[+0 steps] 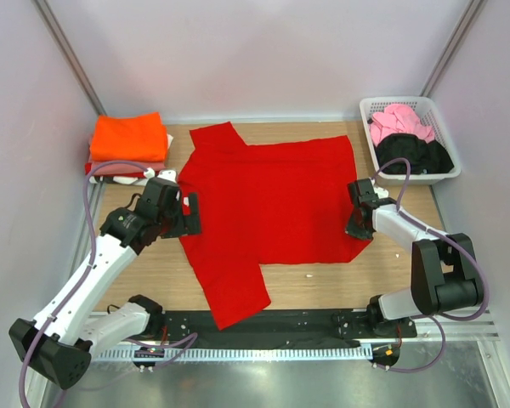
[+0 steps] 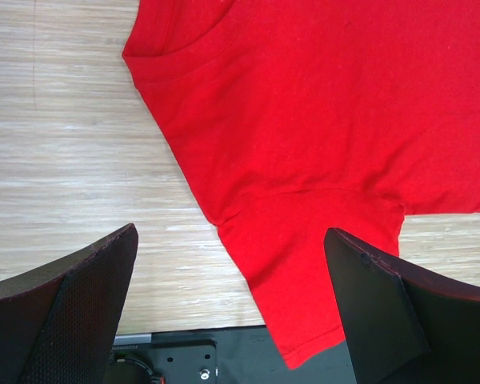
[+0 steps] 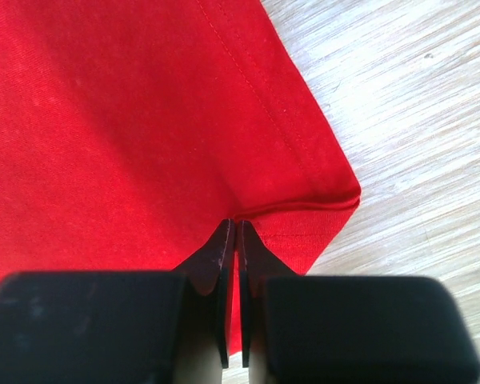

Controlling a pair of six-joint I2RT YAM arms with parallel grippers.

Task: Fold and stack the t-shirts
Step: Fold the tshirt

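A bright red t-shirt [image 1: 268, 204] lies spread flat on the wooden table, collar toward the left and one sleeve [image 1: 238, 297] reaching over the front edge. My left gripper [image 1: 185, 214] hovers open at the shirt's left side. In the left wrist view its fingers [image 2: 80, 304] straddle the sleeve seam of the red t-shirt [image 2: 320, 120] without touching it. My right gripper [image 1: 357, 229] sits at the shirt's right front corner. The right wrist view shows that gripper [image 3: 236, 224] shut on a pinched fold of the red t-shirt [image 3: 128, 120] at its hem corner.
Folded t-shirts are stacked at the back left, an orange one [image 1: 127, 134] over a salmon-pink one [image 1: 119, 167]. A white slatted basket [image 1: 370, 106] at the back right holds a pink t-shirt [image 1: 399, 121] and a black one [image 1: 416, 153]. A black rail [image 1: 306, 323] runs along the table's front.
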